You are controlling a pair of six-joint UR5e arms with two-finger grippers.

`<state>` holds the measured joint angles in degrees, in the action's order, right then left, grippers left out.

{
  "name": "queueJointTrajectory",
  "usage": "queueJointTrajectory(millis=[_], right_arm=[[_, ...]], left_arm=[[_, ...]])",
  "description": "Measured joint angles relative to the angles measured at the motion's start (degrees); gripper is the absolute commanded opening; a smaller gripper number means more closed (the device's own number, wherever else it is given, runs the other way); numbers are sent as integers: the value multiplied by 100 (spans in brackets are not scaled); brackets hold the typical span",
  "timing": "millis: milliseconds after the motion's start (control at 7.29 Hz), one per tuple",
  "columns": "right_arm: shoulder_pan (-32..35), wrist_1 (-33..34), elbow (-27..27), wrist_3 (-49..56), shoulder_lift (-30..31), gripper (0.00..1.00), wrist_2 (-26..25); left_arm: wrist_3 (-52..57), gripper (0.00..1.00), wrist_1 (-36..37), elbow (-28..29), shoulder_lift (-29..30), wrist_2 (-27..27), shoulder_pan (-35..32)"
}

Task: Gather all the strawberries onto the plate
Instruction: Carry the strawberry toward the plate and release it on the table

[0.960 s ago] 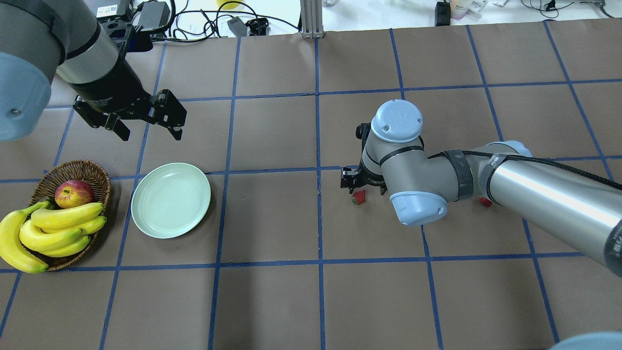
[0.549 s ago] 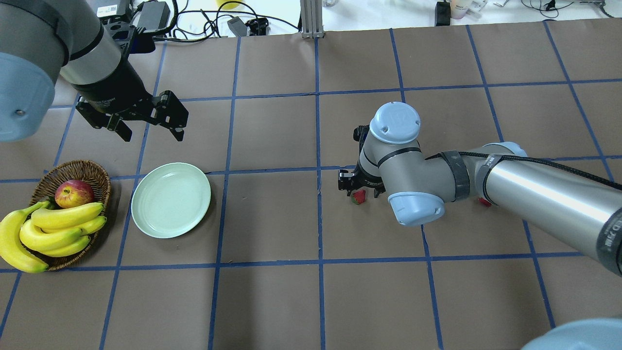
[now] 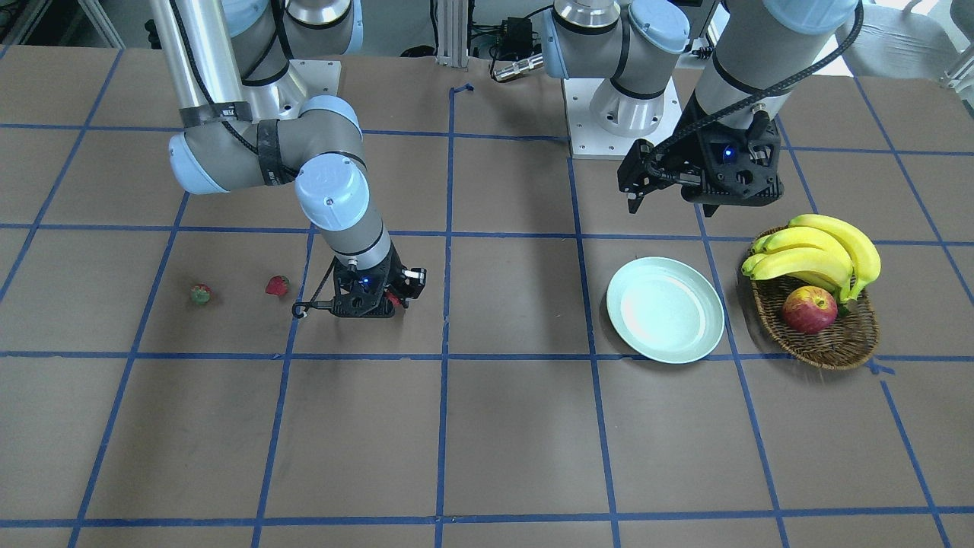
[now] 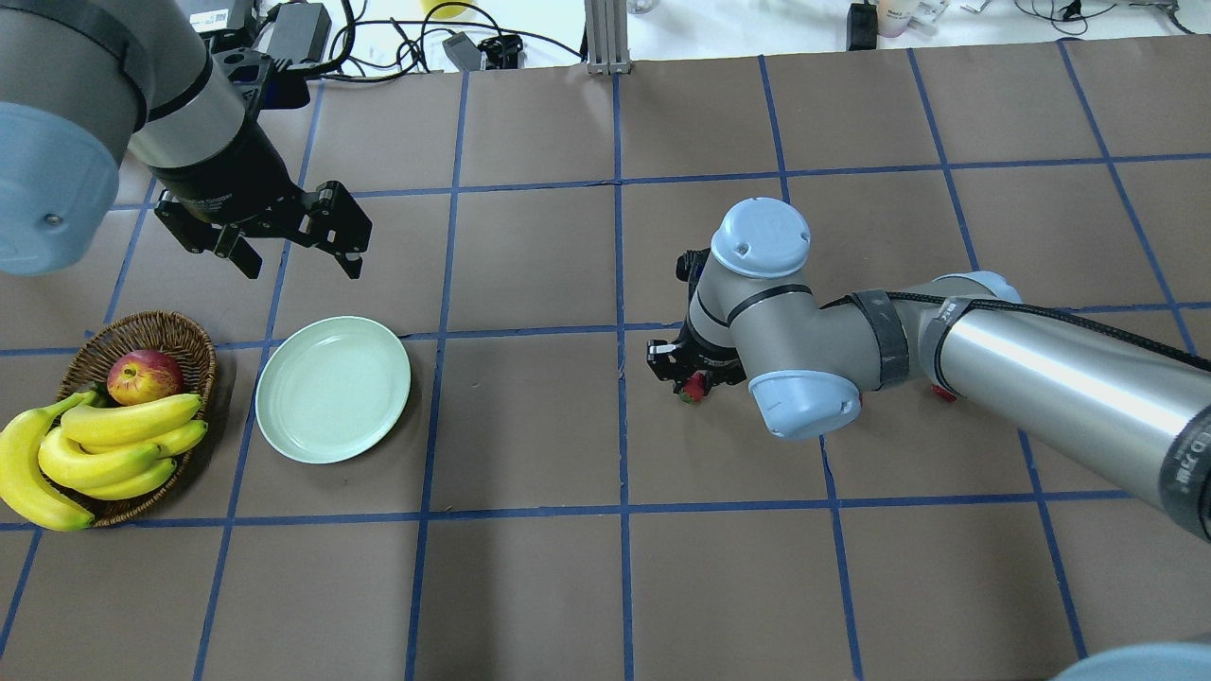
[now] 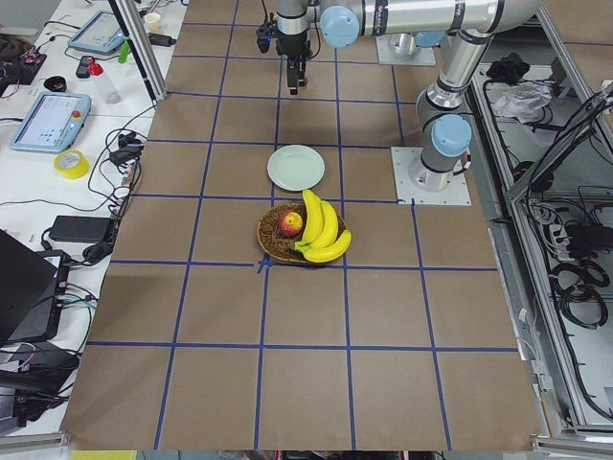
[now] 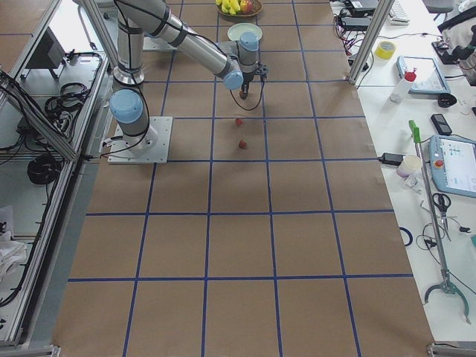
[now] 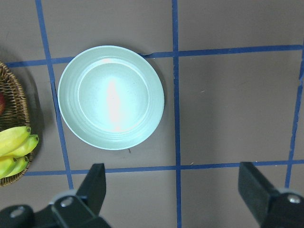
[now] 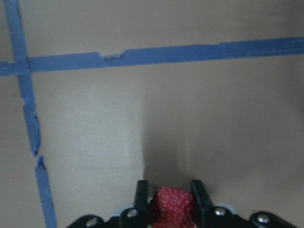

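right gripper (image 4: 689, 378) jaws clamped on first strawberry (image 8: 173, 205), overhead frame centre, bench level. Next: lift clear, carry to empty plate (image 4: 333, 390) at lower left, release. left gripper (image 4: 293, 248) jaws apart, hovering upper left.

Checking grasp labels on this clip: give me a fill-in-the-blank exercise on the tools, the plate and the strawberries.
1. The right tool is shut on one ____.
2. The left tool hangs ____ and holds nothing.
3. The number of berries on the plate is ____.
4. ____ strawberries lie loose, away from both tools.
Missing words: strawberry; open; zero; two.
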<state>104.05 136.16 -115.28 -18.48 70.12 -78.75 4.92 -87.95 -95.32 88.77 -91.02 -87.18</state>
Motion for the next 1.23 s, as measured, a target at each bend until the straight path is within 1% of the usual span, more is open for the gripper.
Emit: queueJointTrajectory(millis=[137,274,412,549,823,960,1097,1235], right_arm=[[244,15,212,-293,7,33,489],[533,23,445,-573,-6,45,763],[792,40,603,-824,-56,79,865],[965,64,665,-975,-134,100,876],[1048,84,667,-1024,-171,100,856],[977,62,670,-823,-95,100,777],[746,-103,661,-499,111,100,489],[387,-477,648,-96,408,100,75]], left_arm=[[0,100,-2,-8,3,-5,0],[0,100,-1,-23,6,-1,-1],[0,100,3,-42,6,12,0],[0,100,4,-51,1,22,-1],[0,100,8,-56,-6,29,-1],[0,100,23,-56,-8,31,0],[0,100,52,-56,-8,32,-1],[0,100,94,-57,-7,32,-1]])
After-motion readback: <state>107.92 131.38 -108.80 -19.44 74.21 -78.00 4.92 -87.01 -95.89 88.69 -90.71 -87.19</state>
